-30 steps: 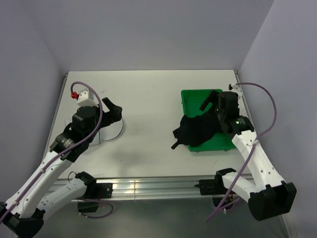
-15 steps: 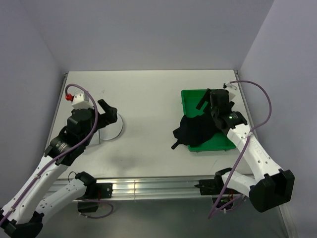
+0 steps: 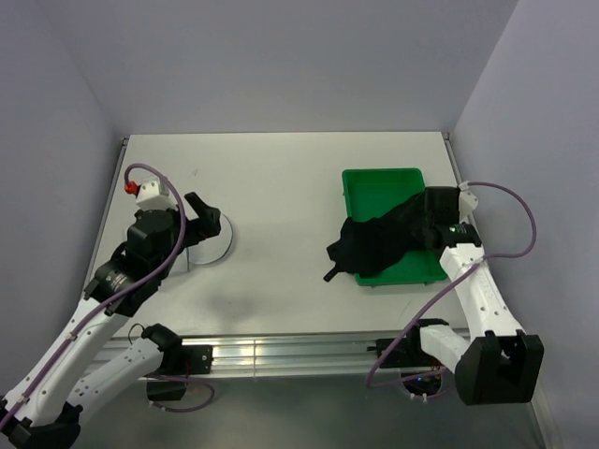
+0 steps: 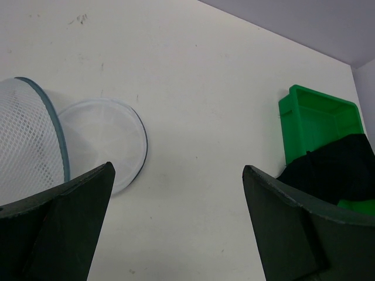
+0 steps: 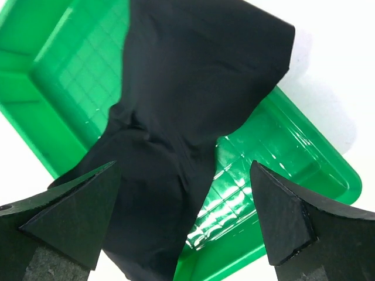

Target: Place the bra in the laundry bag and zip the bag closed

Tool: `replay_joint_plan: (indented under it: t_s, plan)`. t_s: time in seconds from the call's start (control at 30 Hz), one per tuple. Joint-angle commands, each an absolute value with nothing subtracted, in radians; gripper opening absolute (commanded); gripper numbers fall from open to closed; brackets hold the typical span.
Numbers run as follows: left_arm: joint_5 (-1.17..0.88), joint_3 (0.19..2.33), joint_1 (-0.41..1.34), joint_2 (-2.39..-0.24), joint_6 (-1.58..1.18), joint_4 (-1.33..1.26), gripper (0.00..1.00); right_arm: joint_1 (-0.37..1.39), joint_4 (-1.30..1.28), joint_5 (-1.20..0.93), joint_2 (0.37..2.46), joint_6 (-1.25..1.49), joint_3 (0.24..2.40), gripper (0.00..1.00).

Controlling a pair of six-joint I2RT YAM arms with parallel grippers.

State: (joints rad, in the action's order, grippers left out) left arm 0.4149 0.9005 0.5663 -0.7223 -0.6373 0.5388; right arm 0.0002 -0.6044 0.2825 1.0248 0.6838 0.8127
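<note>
Top external: right arm [image 3: 473,290] has swung to the tray's [image 3: 374,182] right edge. Right fingers [image 5: 64,216] are spread over the bra [image 3: 370,245], no grasp yet. Left fingers [image 4: 58,222] are spread beside the laundry bag [image 4: 26,146].

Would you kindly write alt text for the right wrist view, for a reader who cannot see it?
A black bra lies draped across a green tray, one end spilling over its rim onto the white table. The right gripper's two dark fingers frame the bottom corners, spread wide apart, gripping nothing.
</note>
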Motion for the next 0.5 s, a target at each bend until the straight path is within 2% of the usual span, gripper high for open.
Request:
replay_joint_plan:
  t_s: [0.0, 0.47]
  plan:
    - [0.396, 0.893, 0.555, -0.687, -0.611, 0.503, 0.99, -0.037, -0.56, 0.232, 1.068, 0.703, 0.798, 0.98]
    - [0.383, 0.877, 0.546, -0.653, -0.601, 0.502, 0.99, -0.057, -0.348, 0.218, 1.281, 0.862, 0.753, 1.0]
